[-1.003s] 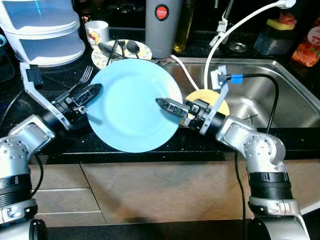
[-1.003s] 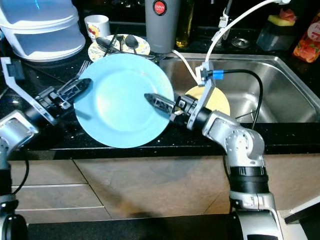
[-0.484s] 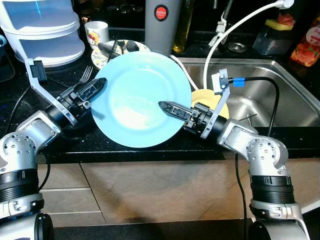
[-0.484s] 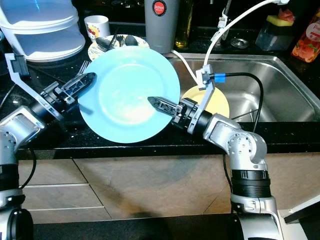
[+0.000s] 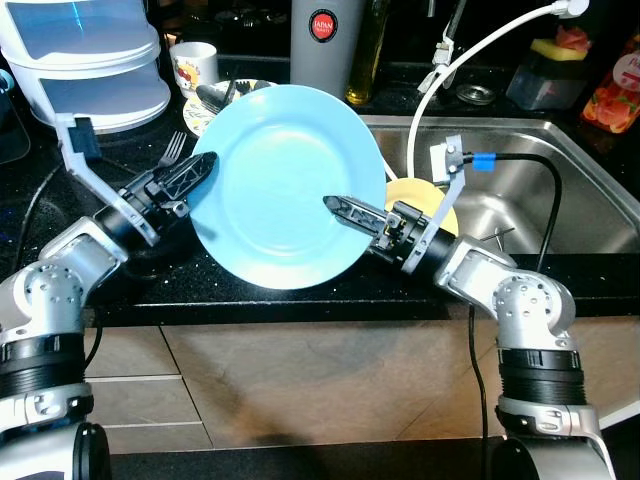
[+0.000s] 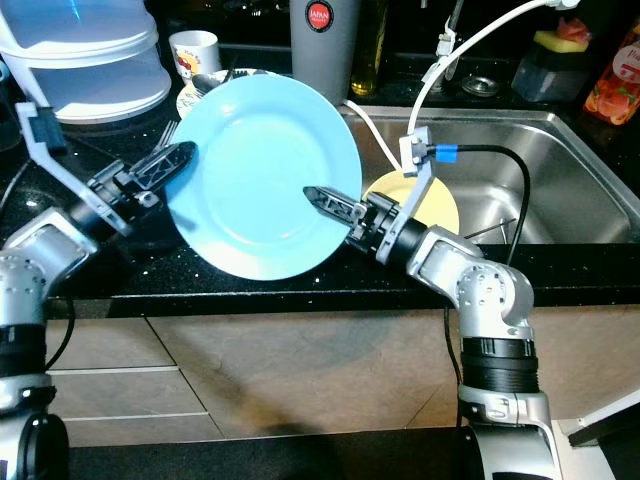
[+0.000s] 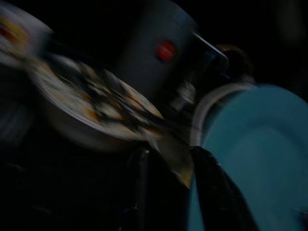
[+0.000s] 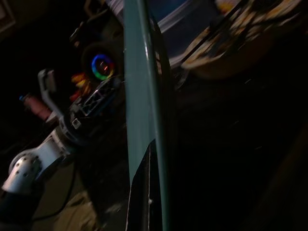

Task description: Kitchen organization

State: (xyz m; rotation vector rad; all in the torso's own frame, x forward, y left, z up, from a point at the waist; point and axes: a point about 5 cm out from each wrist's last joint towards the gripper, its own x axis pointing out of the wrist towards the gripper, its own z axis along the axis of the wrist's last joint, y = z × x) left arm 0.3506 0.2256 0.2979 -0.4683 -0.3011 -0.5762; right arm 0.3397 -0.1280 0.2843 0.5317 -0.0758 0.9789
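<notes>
Our right hand (image 5: 345, 208) is closed on the blue plate (image 5: 285, 185), tilted above the table (image 5: 300, 296) edge — left hand (image 5: 190, 175) touches its rim, grip unclear.

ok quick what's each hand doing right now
Left hand: at the left rim of the light blue plate; grip cannot be told.
Right hand: shut on the plate's right edge.

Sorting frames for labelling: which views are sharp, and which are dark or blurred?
Left and right eye views: bright and sharp, soft sheen on the blue plate. Left wrist view: dim and motion-smeared, the patterned dish streaked. Right wrist view: very dark, the plate's edge legible, background murky.
</notes>
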